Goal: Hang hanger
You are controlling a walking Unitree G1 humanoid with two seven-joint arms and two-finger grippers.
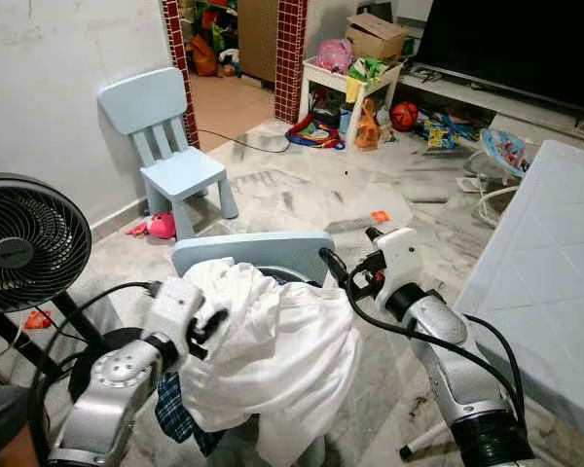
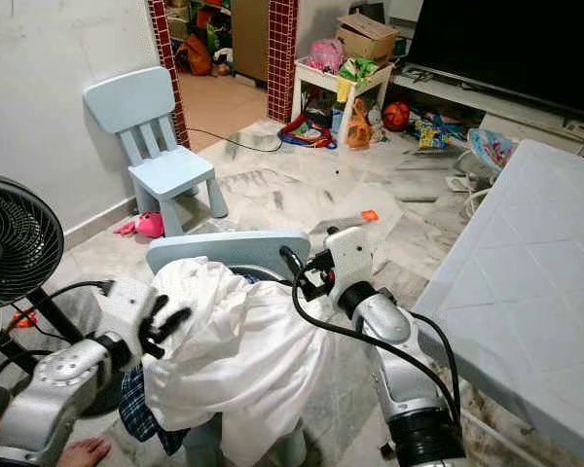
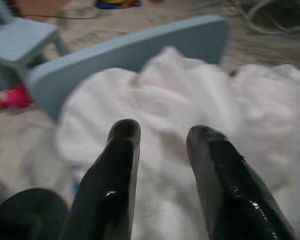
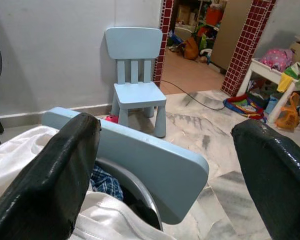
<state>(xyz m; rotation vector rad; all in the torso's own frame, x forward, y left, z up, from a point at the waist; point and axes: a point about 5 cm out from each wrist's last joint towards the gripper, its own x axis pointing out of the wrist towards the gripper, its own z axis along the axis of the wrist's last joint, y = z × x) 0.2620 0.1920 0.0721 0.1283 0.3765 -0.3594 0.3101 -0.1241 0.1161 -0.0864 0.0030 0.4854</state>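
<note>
While both open, left hand (image 1: 206, 326) hovers over white cloth (image 1: 273, 360).

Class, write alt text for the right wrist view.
Two open black fingers frame a pale blue chair back over white cloth and a checked garment. Beyond stands a small blue chair against a wall.

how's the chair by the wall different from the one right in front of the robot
The chair by the wall stands bare and in full sight, slatted back and legs showing. The near chair is heaped with white cloth, so just its backrest and parts of its legs show. The far one sits apart; both tools flank the near one. Both are pale blue.
</note>
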